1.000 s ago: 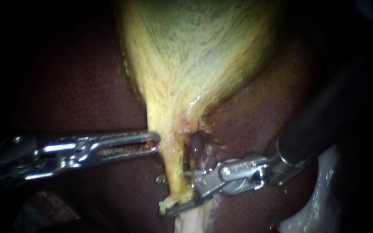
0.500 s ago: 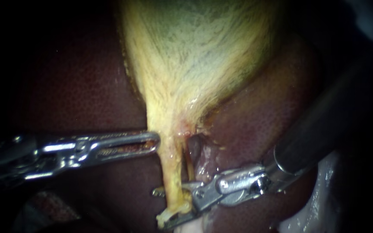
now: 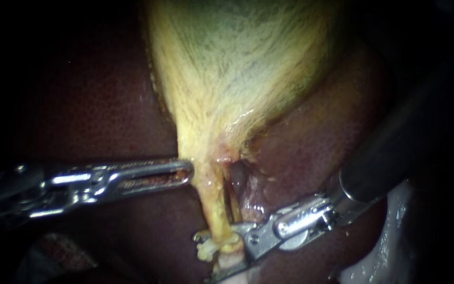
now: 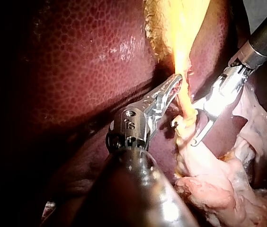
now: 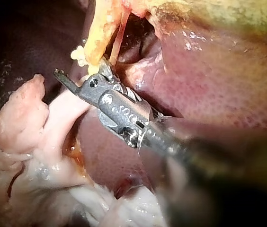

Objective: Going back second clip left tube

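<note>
- Left instrument [image 3: 186,171]: jaws lie together, tip touching the left tube [image 3: 212,202].
- Right instrument [image 3: 225,251]: jaws apart, astride the left tube.
- It has drawn back slightly rightward since earlier.

Yellow tube [image 3: 214,202]; mottled red liver [image 3: 80,105]; gallbladder [image 3: 237,52] perhaps greenish.

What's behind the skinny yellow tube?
Dark red liver lies behind the tube along most of its length. Lower down, the open jaws of the right instrument sit at the tube's end and hide whatever lies behind it there.
</note>
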Controlling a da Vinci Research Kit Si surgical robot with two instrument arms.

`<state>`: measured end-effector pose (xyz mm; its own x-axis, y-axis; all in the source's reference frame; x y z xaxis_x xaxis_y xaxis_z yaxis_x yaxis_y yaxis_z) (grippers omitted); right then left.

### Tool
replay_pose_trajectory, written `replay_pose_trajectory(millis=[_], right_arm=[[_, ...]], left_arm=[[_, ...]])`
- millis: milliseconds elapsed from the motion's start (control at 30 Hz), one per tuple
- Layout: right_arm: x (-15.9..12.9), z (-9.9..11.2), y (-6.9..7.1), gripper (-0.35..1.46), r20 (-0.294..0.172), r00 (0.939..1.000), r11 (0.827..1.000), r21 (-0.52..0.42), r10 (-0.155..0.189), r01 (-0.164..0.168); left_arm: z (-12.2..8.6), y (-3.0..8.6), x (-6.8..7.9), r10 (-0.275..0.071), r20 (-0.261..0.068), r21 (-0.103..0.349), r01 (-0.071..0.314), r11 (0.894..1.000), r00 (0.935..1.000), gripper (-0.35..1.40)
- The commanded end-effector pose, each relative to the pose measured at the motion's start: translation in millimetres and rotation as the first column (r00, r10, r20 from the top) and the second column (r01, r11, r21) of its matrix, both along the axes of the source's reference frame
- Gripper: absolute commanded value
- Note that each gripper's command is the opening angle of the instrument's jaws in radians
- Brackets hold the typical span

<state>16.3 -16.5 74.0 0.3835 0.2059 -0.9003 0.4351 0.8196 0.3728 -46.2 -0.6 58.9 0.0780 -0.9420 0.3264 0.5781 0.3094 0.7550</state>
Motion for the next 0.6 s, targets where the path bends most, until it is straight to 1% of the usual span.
replay_pose_trajectory(millis=[33,100,167,200,333,367,467,500,567,600], right_arm=[[0.6,0.2,0.0,0.60,0.003,1.0000,1.000,0.003,0.004,-0.004],[1.2,0.4,0.3,0.60,0.008,0.9999,1.000,0.007,0.010,-0.010],[1.4,0.8,0.8,0.60,0.018,0.9993,0.999,0.004,0.032,-0.032],[1.1,1.0,1.3,0.60,0.024,0.9987,0.999,0.005,0.044,-0.044],[-0.4,1.6,3.0,0.60,0.036,0.9964,0.997,-0.002,0.077,-0.077],[-1.1,1.8,3.6,0.60,0.041,0.9950,0.996,-0.005,0.091,-0.091],[-2.7,2.0,5.0,0.60,0.051,0.9914,0.993,-0.011,0.120,-0.120],[-3.2,2.0,5.3,0.60,0.054,0.9902,0.992,-0.014,0.129,-0.128],[-4.2,1.7,5.7,0.60,0.066,0.9849,0.987,-0.023,0.160,-0.159],[-4.7,1.4,5.9,0.60,0.069,0.9836,0.986,-0.022,0.166,-0.165]], left_arm=[[0.0,0.0,-0.1,0.000,0.000,0.000,0.000,1.000,1.0000,-0.35],[0.0,0.0,-0.1,-0.001,0.000,0.000,0.001,1.000,1.0000,-0.35],[0.0,0.0,-0.1,0.000,0.000,0.000,0.000,1.000,1.0000,-0.35],[0.0,0.0,-0.1,0.000,0.000,0.000,0.000,1.000,1.0000,-0.35],[0.0,0.0,-0.1,0.000,0.000,0.000,0.000,1.000,1.0000,-0.35],[0.0,0.0,0.0,0.000,0.000,0.000,0.000,1.000,1.0000,-0.35],[0.0,0.0,0.0,0.000,0.000,0.000,0.000,1.000,1.0000,-0.35],[0.0,0.0,0.0,0.000,0.000,0.000,0.000,1.000,1.0000,-0.35],[0.0,0.0,0.0,0.000,0.000,0.000,0.000,1.000,1.0000,-0.35],[-0.1,0.0,0.0,0.000,0.000,0.000,0.000,1.000,1.0000,-0.35]])
